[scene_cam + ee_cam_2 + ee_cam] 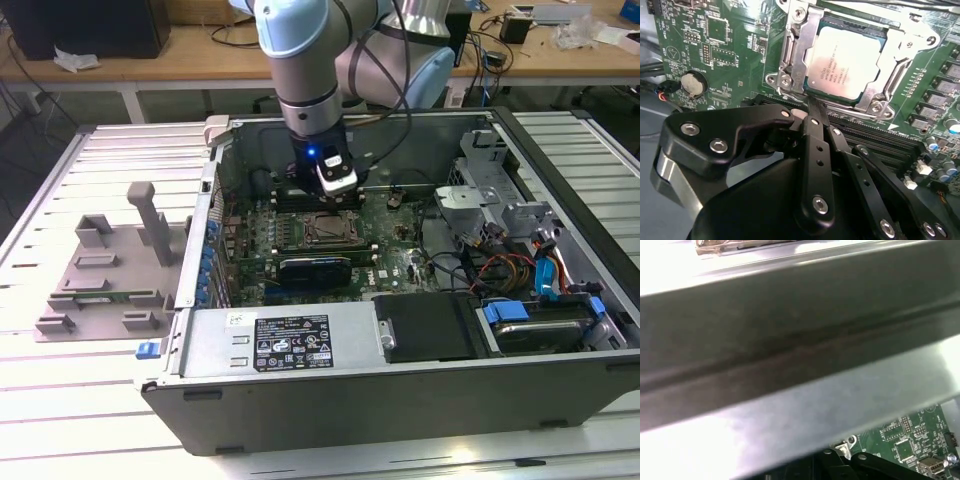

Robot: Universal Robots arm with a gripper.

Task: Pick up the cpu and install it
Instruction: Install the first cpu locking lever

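A: Cpu [846, 61], item one: we log it seated flat in the motherboard socket [801, 55], silver top up, inside the open computer case [330, 400].
B: Gripper [810, 107]?
A: We see its black fingers drawn together just beside the socket's edge, holding nothing.
B: Surroundings?
A: Coin battery [693, 84] nearby; grey fixture [105, 270] outside the case. In the first wrist view, a case wall [790, 340] blocks most of the board.

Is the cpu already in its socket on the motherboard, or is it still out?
In. In the second wrist view the cpu lies flat inside the metal socket frame on the green motherboard, apart from the hand, which holds nothing.
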